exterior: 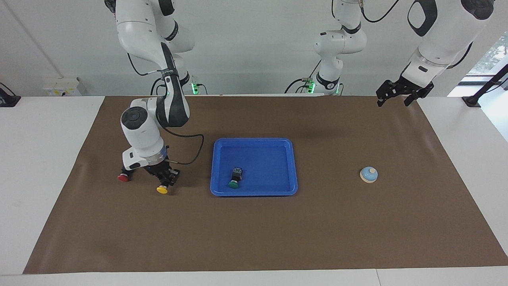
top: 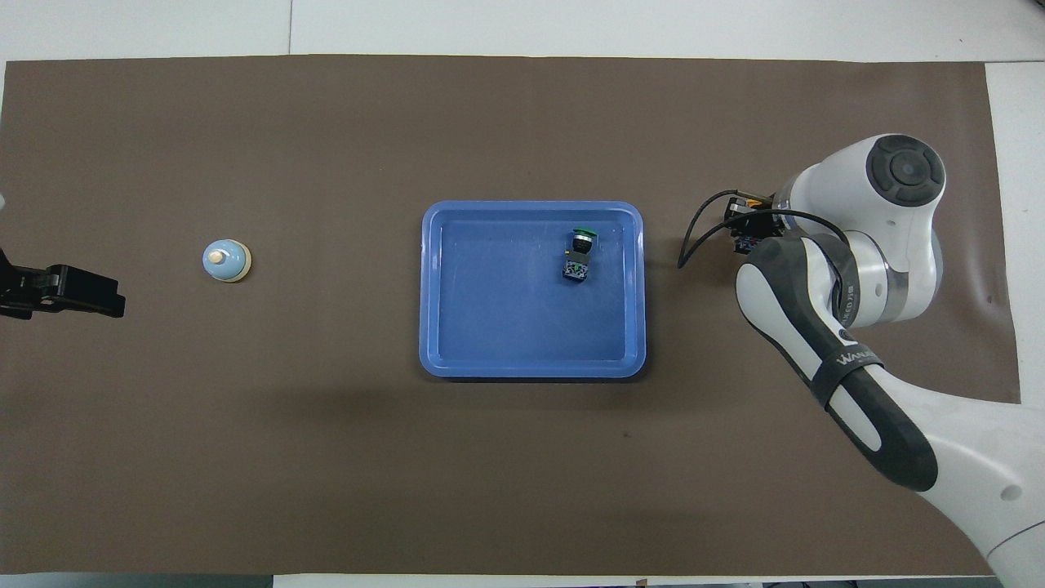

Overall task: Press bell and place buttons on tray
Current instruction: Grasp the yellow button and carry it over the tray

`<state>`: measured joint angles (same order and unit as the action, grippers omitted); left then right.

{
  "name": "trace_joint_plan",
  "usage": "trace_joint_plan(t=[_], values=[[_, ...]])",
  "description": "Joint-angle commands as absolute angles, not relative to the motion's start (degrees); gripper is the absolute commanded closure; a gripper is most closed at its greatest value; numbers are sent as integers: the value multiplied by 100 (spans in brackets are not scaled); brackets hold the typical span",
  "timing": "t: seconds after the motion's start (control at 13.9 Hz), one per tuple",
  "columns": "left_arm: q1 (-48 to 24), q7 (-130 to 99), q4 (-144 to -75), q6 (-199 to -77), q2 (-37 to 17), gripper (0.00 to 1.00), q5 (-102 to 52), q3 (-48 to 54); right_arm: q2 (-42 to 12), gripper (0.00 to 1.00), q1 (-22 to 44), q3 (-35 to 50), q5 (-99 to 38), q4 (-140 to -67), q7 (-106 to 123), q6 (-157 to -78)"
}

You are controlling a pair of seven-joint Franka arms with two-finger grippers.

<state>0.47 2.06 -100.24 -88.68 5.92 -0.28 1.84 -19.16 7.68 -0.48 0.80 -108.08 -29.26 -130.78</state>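
Beneath the right tool [exterior: 166, 177], the yellow button [exterior: 162, 190], pinched between its fingers.

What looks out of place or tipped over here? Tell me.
The buttons look askew: the green one lies on its side in the tray, cap pointing away from the robots. The red button sits on the mat outside the tray, and the right gripper is down at the yellow button. Nothing looks spilled or damaged.

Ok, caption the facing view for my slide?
Right claw at yellow button; green button in tray.
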Motion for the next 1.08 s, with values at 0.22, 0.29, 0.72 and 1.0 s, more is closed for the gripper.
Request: trace_joint_plan(t=[0.22,0.29,0.72,1.0], values=[[53,237,-9976,-8815,615,0,-35,167,-2311,100,1817,-9,-9,-9327,-3568,-11928],[53,237,-9976,-8815,607,0,-35,167,-2338,100,1976,9,-70,-9247,-3708,-11918],[53,237,-9976,-8815,607,0,-35,176,-2917,100,2943,-9,-431,-8851,-4447,-12023],[53,237,-9976,-8815,607,0,-35,167,-2979,100,3094,-9,-413,-9192,-4500,-12681]])
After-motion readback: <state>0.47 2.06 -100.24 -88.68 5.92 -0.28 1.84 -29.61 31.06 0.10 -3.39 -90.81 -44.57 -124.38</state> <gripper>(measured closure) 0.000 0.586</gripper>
